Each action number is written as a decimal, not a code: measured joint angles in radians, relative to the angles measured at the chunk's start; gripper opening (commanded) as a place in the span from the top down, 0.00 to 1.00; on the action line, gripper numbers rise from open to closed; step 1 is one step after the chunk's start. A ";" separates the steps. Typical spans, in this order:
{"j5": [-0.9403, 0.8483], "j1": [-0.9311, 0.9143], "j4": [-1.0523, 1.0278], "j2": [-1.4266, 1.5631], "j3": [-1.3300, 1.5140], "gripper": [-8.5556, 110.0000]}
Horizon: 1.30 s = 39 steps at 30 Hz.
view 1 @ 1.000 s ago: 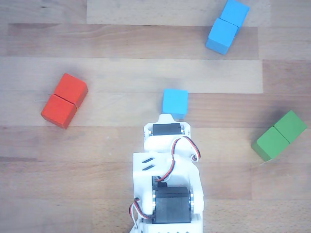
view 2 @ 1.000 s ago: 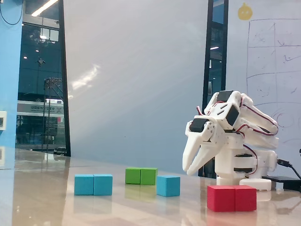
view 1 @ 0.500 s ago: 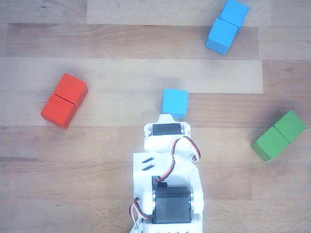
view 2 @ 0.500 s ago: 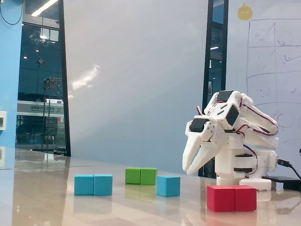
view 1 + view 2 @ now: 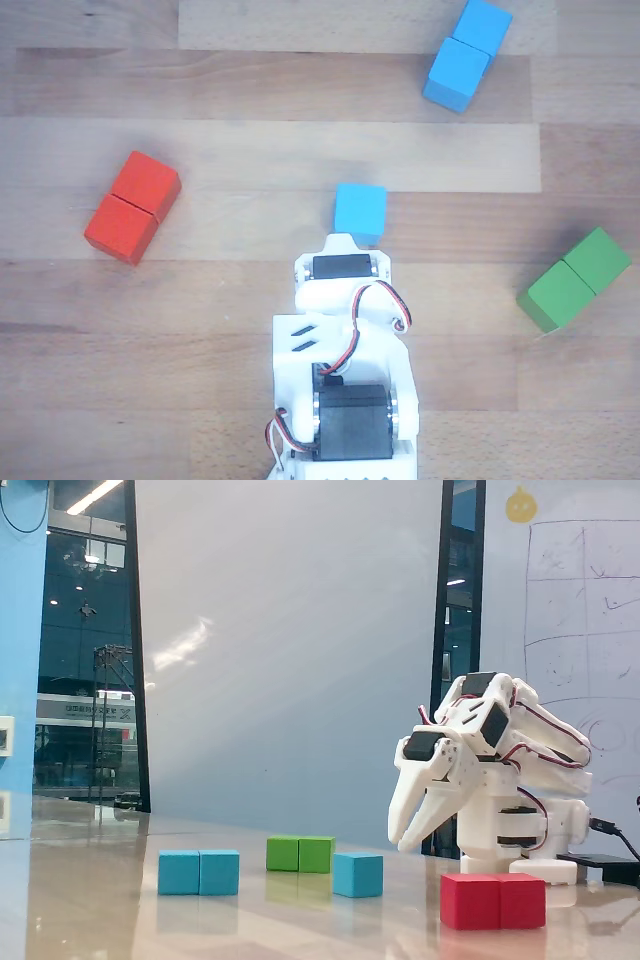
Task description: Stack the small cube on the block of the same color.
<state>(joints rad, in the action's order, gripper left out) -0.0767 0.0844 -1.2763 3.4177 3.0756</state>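
The small cube (image 5: 360, 212) is light blue and rests alone on the wooden table, just ahead of the arm's white wrist in the other view. In the fixed view the small cube (image 5: 357, 874) stands near the middle. The light-blue oblong block (image 5: 467, 53) lies at the top right, far from the arm; in the fixed view this block (image 5: 199, 872) is at the left. My gripper (image 5: 398, 842) hangs above the table, up and to the right of the small cube, its fingers drawn together and holding nothing.
A red oblong block (image 5: 132, 207) lies to the left and a green oblong block (image 5: 574, 279) to the right of the arm. In the fixed view the red block (image 5: 493, 900) is nearest the camera and the green block (image 5: 300, 854) stands behind the cube.
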 measured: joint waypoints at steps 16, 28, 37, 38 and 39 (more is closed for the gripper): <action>0.005 0.000 0.000 -0.123 -0.083 0.89; 0.005 0.000 -0.034 -0.730 -0.598 0.89; 0.005 0.000 -0.038 -1.111 -0.724 0.89; 0.005 0.000 -0.038 -1.138 -0.726 0.89; 0.005 0.000 -0.038 -1.161 -0.726 0.89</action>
<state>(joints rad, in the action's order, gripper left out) -0.0721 0.0844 -1.3146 2.2565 2.3501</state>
